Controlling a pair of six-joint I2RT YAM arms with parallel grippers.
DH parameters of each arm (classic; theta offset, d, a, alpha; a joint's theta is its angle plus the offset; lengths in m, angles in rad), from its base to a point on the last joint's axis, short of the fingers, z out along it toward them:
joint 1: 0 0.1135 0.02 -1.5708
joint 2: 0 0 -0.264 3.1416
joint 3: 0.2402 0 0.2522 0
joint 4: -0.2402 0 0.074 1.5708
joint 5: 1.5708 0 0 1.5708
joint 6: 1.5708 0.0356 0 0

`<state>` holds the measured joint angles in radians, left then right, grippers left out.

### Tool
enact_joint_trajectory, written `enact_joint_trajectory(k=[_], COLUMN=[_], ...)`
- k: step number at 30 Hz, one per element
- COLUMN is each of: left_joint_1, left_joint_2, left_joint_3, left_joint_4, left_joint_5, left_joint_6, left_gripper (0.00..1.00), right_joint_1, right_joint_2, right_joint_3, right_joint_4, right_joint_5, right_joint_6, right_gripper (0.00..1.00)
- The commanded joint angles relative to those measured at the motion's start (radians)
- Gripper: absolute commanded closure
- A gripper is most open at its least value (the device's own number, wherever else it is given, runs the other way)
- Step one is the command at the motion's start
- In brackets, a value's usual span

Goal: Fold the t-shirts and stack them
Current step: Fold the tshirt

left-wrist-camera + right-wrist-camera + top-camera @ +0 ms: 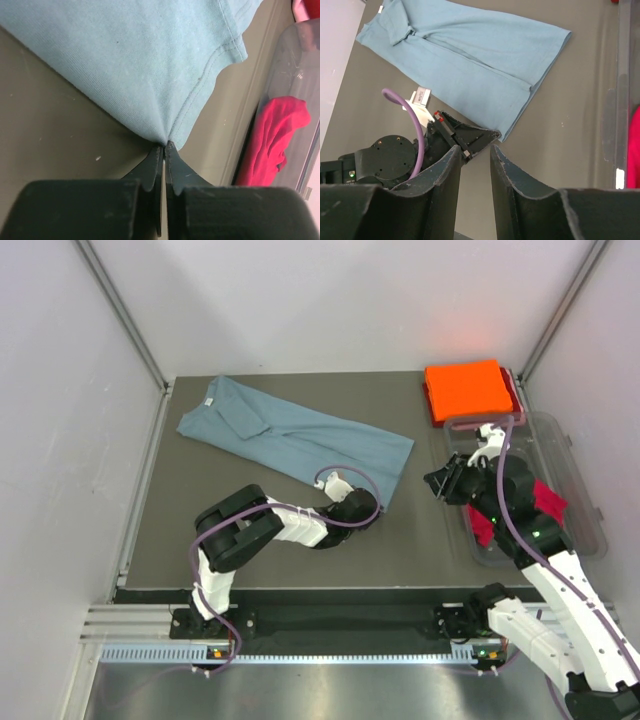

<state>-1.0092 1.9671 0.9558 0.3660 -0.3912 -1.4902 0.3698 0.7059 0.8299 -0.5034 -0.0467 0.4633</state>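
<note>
Orange tee [463,388] folded; left fingers [171,161] pinch the blue tee [300,435] by a corner, right fingers [499,162] spread; red tee [280,135] waits in tub [578,455].

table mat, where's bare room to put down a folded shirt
Widest: the near-left corner, between the grey-blue tee, the mat's left edge and the left arm. Also the far strip between that tee and the orange tee. Crowded: between the left end effector and the tub, where the right end effector hangs.

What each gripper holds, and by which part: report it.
Left gripper is shut on the grey-blue t-shirt, pinching its near hem corner. Right gripper stands open, holding nothing.
</note>
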Motion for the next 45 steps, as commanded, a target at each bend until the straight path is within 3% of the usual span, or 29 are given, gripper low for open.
enact_joint_trajectory(k=[1,19,33,38,41,42,44,45], left_joint_1=[-0.006,-0.051,-0.196,-0.302,-0.327,-0.328,-0.335,-0.338], left_joint_2=[0.010,-0.165,-0.468,-0.496,-0.487,-0.487,-0.485,-0.488], left_joint_3=[0.003,-0.141,-0.391,-0.388,-0.414,-0.414,-0.394,-0.381], left_joint_4=[-0.012,-0.102,-0.292,-0.438,-0.403,-0.403,-0.417,-0.470], left_joint_5=[-0.012,0.048,0.054,0.034,0.063,0.069,0.077,0.072], left_joint_6=[0.010,-0.030,-0.094,-0.159,-0.186,-0.186,-0.177,-0.173], left_gripper=[1.00,1.00,1.00,1.00,1.00,0.99,0.73,0.67], right_joint_1=[-0.011,-0.026,-0.055,-0.057,-0.058,-0.058,-0.055,-0.058], right_joint_2=[-0.011,0.064,0.179,0.216,0.262,0.286,0.308,0.320], right_joint_3=[0.009,0.037,0.028,0.015,0.012,0.009,0.005,0.003], right_joint_4=[0.017,-0.041,-0.067,-0.053,-0.052,-0.052,-0.053,-0.052], right_joint_5=[-0.004,-0.073,-0.211,-0.217,-0.219,-0.219,-0.232,-0.237], right_joint_6=[-0.008,-0.063,-0.127,-0.107,-0.115,-0.117,-0.118,-0.118], right_gripper=[0.69,0.69,0.68,0.67,0.67,0.67,0.67,0.67])
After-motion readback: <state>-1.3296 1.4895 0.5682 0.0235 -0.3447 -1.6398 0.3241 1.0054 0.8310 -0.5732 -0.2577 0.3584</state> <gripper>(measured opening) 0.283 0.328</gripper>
